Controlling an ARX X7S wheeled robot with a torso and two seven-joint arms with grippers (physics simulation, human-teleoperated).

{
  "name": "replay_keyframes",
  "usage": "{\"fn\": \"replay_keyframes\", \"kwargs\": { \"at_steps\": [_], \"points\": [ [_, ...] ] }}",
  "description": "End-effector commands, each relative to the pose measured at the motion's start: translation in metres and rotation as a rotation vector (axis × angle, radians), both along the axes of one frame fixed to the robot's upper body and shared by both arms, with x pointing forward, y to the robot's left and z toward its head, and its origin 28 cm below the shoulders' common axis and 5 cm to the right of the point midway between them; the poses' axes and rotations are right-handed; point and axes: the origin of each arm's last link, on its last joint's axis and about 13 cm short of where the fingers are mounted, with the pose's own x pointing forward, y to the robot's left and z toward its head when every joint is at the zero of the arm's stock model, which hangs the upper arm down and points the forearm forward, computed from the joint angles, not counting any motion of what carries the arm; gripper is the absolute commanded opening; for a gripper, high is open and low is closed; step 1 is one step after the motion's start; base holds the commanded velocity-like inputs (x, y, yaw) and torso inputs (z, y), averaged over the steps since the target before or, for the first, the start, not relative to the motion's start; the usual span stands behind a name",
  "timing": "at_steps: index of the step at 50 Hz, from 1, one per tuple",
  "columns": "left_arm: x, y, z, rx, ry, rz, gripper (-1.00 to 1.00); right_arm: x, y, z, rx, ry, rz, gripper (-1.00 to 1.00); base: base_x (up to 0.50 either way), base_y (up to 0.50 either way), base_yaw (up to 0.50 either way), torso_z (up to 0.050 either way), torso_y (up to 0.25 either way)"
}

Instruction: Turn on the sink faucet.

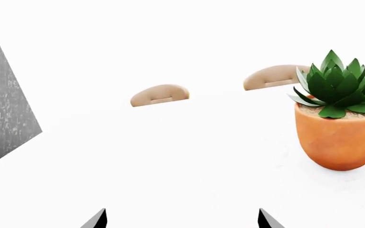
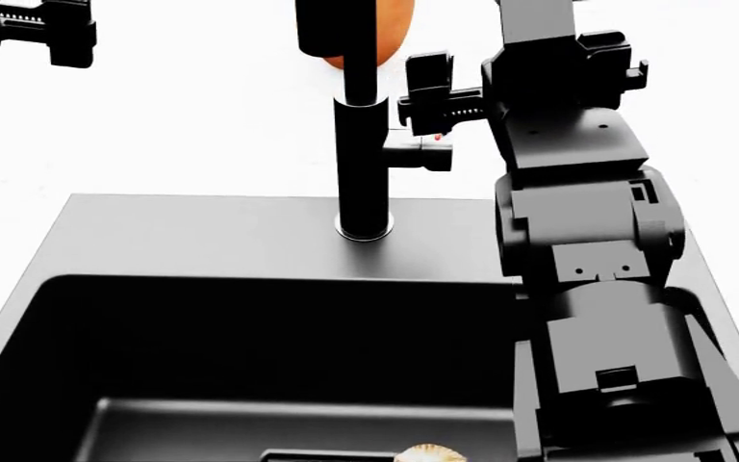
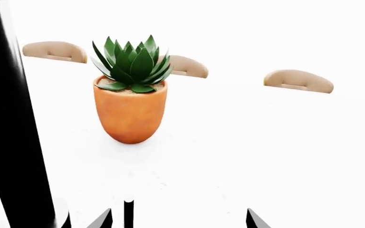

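Observation:
The sink faucet (image 2: 362, 164) is a matte black upright tap on a round base ring, standing on the grey rim behind the sink (image 2: 190, 236), a deep black basin. Its short side handle block (image 2: 419, 152) carries tiny red and blue dots. My right gripper (image 2: 431, 104) hovers just above and beside that handle, open. In the right wrist view its jaws (image 3: 177, 219) are spread, a thin black rod (image 3: 129, 214) stands between them near one fingertip, and the faucet column (image 3: 11, 123) rises close by. My left gripper (image 2: 38, 27) is far off at the upper left, open and empty (image 1: 181, 221).
An orange pot with a green succulent (image 3: 130, 111) stands on the white counter behind the faucet, and also shows in the left wrist view (image 1: 340, 128). Tan chair backs (image 3: 298, 80) lie beyond. A pale ribbed object (image 2: 430, 452) lies on the basin floor. My right arm (image 2: 588, 289) overhangs the sink's right side.

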Motion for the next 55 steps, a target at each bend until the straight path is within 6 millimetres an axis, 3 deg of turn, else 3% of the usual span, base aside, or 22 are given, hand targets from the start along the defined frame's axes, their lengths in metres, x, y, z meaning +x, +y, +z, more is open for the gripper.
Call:
{"fn": "replay_keyframes", "kwargs": {
  "at_steps": [1,13,26,38,55],
  "points": [
    [0.003,0.001,0.000,0.004,-0.086,-0.057,1.00,0.000,0.006,-0.008,-0.019,0.019,0.032,1.00,0.00,0.00,0.00,0.000,0.000],
    [0.002,0.006,0.000,0.012,-0.073,-0.064,1.00,0.000,0.013,0.000,-0.025,0.039,0.086,1.00,0.00,0.00,0.00,0.000,-0.073],
    [0.002,0.007,-0.005,-0.008,-0.075,-0.078,1.00,0.000,0.010,0.040,0.006,-0.016,0.054,1.00,0.00,0.00,0.00,0.001,-0.159],
    [0.002,0.009,-0.002,-0.007,-0.080,-0.087,1.00,-0.002,0.013,0.059,-0.029,-0.031,0.075,1.00,0.00,0.00,0.00,0.002,-0.158],
    [0.001,0.011,-0.002,-0.044,-0.078,-0.098,1.00,-0.001,0.013,0.057,-0.025,-0.051,0.016,1.00,0.00,0.00,0.00,0.001,-0.091]
  ]
}}
